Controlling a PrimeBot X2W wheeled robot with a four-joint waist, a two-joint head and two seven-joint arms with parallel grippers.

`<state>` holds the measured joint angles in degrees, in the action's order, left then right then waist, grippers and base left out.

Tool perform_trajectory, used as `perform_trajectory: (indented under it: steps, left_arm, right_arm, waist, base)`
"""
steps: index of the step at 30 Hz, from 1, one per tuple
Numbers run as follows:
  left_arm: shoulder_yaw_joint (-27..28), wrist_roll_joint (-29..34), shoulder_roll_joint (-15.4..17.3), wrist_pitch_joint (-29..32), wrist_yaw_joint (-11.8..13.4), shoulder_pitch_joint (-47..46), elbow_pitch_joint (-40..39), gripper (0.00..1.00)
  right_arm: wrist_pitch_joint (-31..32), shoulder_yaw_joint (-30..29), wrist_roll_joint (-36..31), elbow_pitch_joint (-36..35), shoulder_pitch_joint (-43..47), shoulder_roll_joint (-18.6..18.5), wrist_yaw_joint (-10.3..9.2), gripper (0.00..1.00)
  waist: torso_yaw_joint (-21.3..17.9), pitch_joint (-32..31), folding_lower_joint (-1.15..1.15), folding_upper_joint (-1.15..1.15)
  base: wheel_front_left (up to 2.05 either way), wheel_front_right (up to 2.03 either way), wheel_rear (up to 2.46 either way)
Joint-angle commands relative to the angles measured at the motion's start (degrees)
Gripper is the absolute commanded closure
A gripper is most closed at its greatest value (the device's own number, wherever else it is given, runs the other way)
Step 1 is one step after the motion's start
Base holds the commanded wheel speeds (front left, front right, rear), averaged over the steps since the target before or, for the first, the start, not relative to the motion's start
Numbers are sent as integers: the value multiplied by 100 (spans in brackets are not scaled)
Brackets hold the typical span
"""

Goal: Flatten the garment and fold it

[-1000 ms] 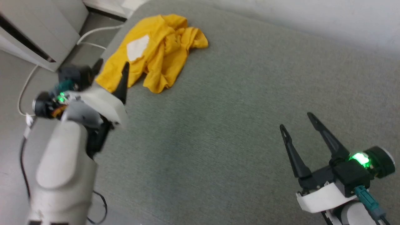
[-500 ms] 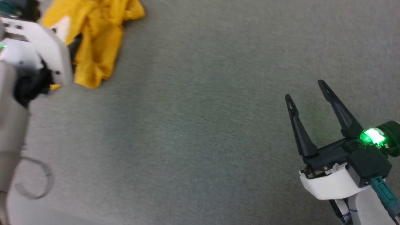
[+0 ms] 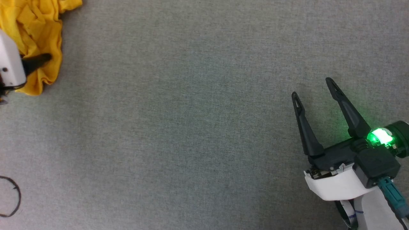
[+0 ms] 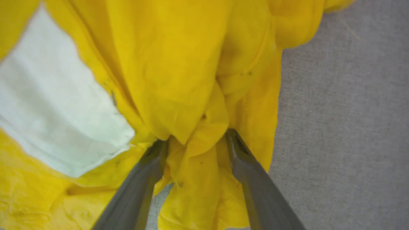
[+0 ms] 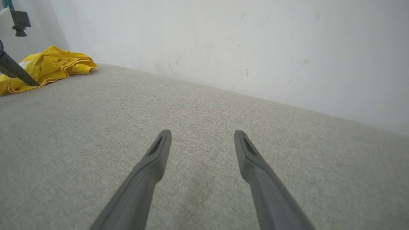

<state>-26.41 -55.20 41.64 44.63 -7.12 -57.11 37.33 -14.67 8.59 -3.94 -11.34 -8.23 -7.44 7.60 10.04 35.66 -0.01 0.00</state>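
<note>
We're over a wide grey cloth-covered worktop [image 3: 191, 127], and the right wrist view shows a pale wall [image 5: 223, 41] rising behind it. The garment [image 3: 38, 28], mustard yellow and crumpled, lies in a heap at the far left corner of the head view. Down at the lower right our right hand [image 3: 312, 88] hovers above bare cloth, well apart from the garment, fingers spread and grasping nothing. Our left hand [image 4: 195, 140] is in among the folds: its two fingers stand apart, not clenched, with a bunched ridge of yellow fabric between them. Just beside it lies the white patch [image 4: 54, 111].
</note>
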Motion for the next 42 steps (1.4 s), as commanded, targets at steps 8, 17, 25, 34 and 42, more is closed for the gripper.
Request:
perform_trajectory:
  steps: [8, 17, 25, 34, 42]
  left_arm:
    - [-375, -68, 66, -537, -36, 260, -4, 100]
    - [-501, 866, 309, -2667, 53, -10, 242, 100]
    - [-321, 1338, 262, -4299, 329, -321, 33, 100]
    - [-417, 1738, -4, -5101, 509, -661, -1120, 100]
    - [-812, 1656, -709, -4793, 719, -466, -2217, 100]
  right_arm:
    - [-31, 19, -37, 203, -156, 45, -11, 0]
    - [-32, -59, 52, 400, -71, 189, -11, 0]
    - [-32, -288, 107, 411, 150, 361, -11, 0]
    - [-32, -422, 147, 383, 378, 444, -11, 0]
    - [-32, -569, 194, 371, 452, 455, -11, 0]
  waist:
    - [39, -379, 1, 0]
    - [22, -1434, 1, 0]
    - [-181, -2301, 1, 0]
    - [-641, -2831, 1, 0]
    - [-1237, -2837, 1, 0]
  base:
    - [0, 0, 0]
    - [0, 0, 0]
    - [0, 0, 0]
    - [0, 0, 0]
    - [0, 0, 0]
